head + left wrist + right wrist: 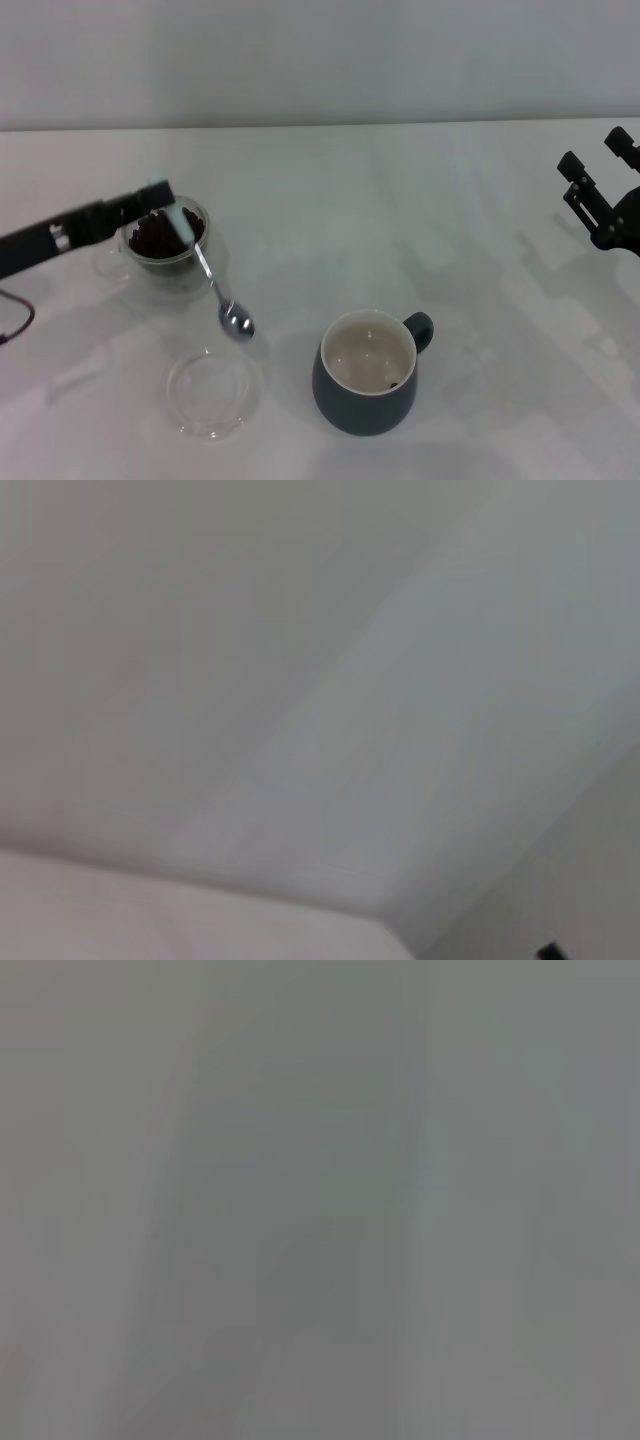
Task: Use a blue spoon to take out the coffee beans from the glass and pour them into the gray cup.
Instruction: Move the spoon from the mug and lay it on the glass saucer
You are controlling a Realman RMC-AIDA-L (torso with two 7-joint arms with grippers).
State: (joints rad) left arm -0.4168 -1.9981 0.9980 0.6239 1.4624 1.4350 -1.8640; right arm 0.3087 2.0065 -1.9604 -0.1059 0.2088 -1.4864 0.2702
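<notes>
Head view, left gripper (150, 200) clamping blue spoon (205, 263) handle

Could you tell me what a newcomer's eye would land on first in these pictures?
Probably the left gripper, which holds the blue spoon by its pale handle above the glass of dark coffee beans, the bowl hanging down toward the table. Next, the gray cup near the front, with a bean or two inside.
</notes>
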